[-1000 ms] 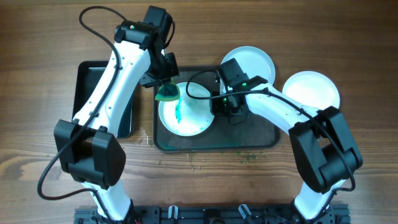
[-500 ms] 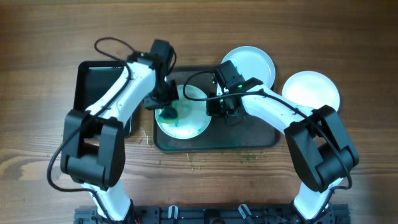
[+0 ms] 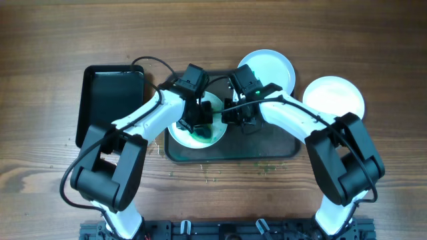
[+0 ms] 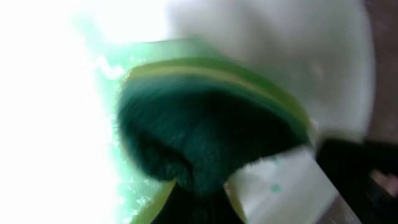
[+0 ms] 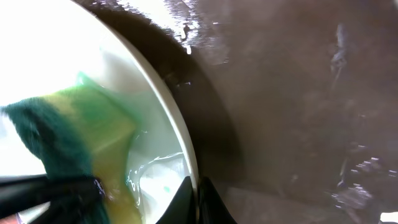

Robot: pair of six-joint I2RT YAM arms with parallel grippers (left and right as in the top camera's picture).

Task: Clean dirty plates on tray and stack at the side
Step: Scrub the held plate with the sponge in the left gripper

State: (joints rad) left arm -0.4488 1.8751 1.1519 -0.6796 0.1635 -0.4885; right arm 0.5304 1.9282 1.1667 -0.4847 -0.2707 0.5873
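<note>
One plate with teal-green smears lies at the left end of the dark grey tray. My left gripper is shut on a green and yellow sponge, pressed on the plate's middle. My right gripper is shut on that plate's right rim, seen in the right wrist view, with the sponge just left of it. A plain plate rests at the tray's back right edge. Another plain plate lies on the table to the right.
A smaller glossy black tray sits at the left, beside the left arm. Green specks are scattered on the wood in front of the grey tray. The tray floor right of the plate is wet and bare.
My left gripper has moved the sponge from the plate's back left rim down and right to its middle. The green smear has spread. My right gripper has stayed on the rim.
</note>
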